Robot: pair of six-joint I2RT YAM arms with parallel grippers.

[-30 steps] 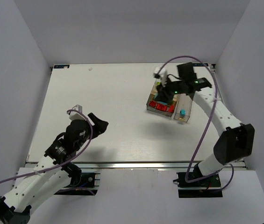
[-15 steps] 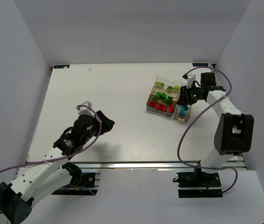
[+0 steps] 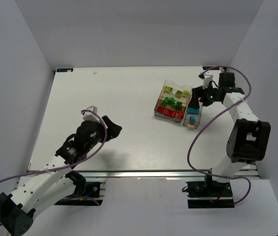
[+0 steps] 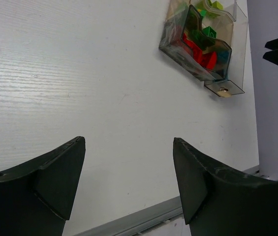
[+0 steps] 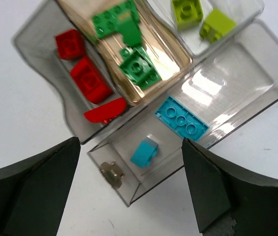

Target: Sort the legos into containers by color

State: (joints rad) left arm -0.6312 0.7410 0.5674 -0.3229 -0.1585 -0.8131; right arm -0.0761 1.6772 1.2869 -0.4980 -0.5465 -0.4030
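Clear containers (image 3: 184, 121) stand clustered at the table's right, and the legos lie inside them by colour. Red bricks (image 5: 87, 78) fill one short box, green bricks (image 5: 134, 64) another, lime bricks (image 5: 193, 12) a third. A flat cyan plate (image 5: 181, 118) and a small cyan brick (image 5: 144, 151) lie in the long narrow box (image 5: 227, 78). My right gripper (image 5: 130, 146) hovers open above the long box, holding nothing; from above it (image 3: 199, 94) sits at the cluster's right edge. The left gripper (image 4: 129, 142) is open and empty over bare table, far left of the boxes (image 4: 175, 46).
A small brass piece (image 5: 111, 173) sits at the near end of the long box. White walls enclose the table on three sides, and the right wall runs close behind the right arm. The table's front edge (image 4: 143, 221) lies just below the left fingers.
My right gripper has opened and drawn back to the right from over the boxes. The cyan plate now lies in the long box. The left arm shifted slightly right.
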